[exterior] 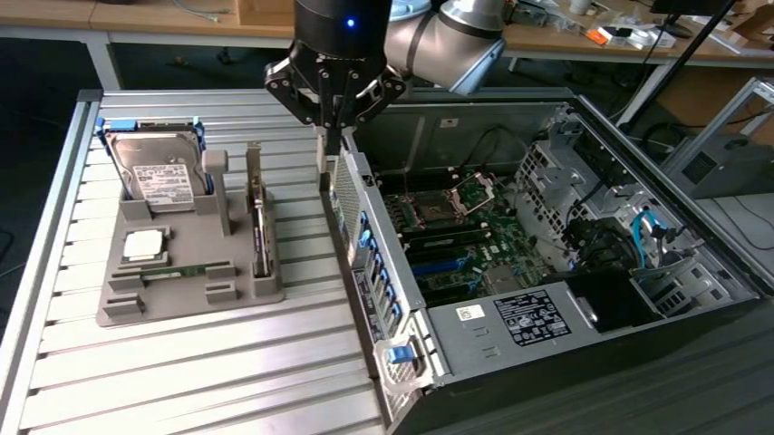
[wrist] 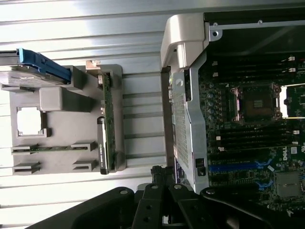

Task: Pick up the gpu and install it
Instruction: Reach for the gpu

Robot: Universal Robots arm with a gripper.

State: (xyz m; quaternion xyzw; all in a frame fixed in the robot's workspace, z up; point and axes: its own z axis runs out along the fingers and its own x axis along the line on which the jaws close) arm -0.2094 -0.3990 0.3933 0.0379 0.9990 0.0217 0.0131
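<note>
The gpu point(exterior: 256, 216), a thin green-brown card with a silver bracket, stands on edge in a slot along the side of the grey holder point(exterior: 181, 304) nearest the case; from the wrist it appears as a narrow strip point(wrist: 106, 125). My gripper point(exterior: 333, 136) hangs above the rear wall of the open computer case point(exterior: 362, 236), to the exterior view's right of the gpu and apart from it. Its fingers are shut together with nothing between them. Its black linkage point(wrist: 157, 200) also shows from the wrist.
The holder point(wrist: 66, 114) also carries a silver hard drive point(exterior: 158, 172), a square processor chip point(exterior: 145, 243) and a narrow memory stick point(exterior: 181, 270). The case lies open with its motherboard point(exterior: 459, 236) exposed. A ribbed metal table point(exterior: 181, 381) lies underneath.
</note>
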